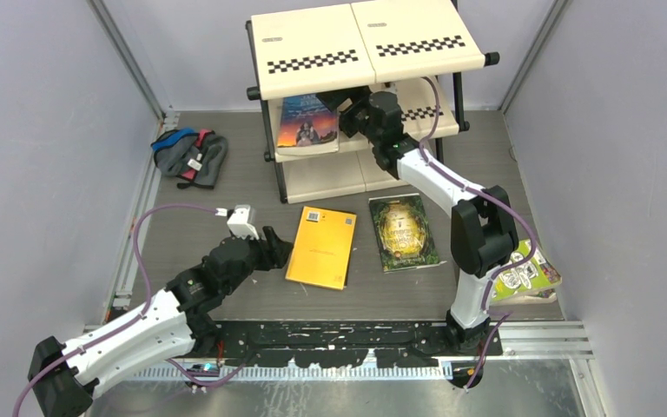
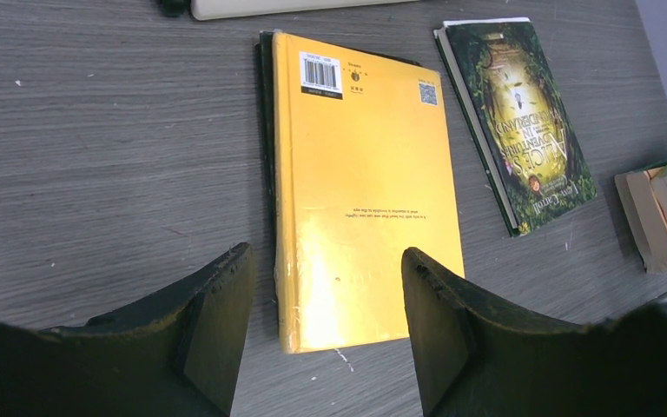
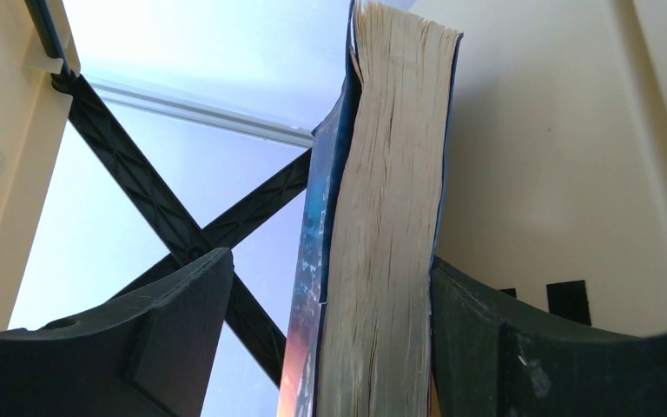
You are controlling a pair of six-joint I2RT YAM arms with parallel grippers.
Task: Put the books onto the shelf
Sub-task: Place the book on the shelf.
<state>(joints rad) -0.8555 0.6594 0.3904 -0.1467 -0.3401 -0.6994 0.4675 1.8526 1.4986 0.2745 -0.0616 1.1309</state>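
So the right pincer (image 3: pixel 328 261) was spread wide inside the shelf (image 1: pixel 313 39), top centre of the overhead view, released rather than gripping. The blue book (image 3: pixel 382 217) stood between its fingers: the finger on the right of the wrist view sat up against it, the one on the left had a clear gap. That book was on the middle tier, cover showing from above. The left pincer (image 2: pixel 326 256) was open too, holding nothing, poised just off the left edge of the yellow book (image 2: pixel 356 156), which lay flat mid-frame on the worktop (image 1: pixel 226 191) with a darker book (image 2: pixel 265 130) peeking out underneath. Just right of it lay the green-gold Alice book (image 2: pixel 521 113), not touching. A lime green book (image 1: pixel 530 276) sat lower right by the right arm's base, and a grey-blue cloth bundle (image 1: pixel 189 156) was off at the upper left.
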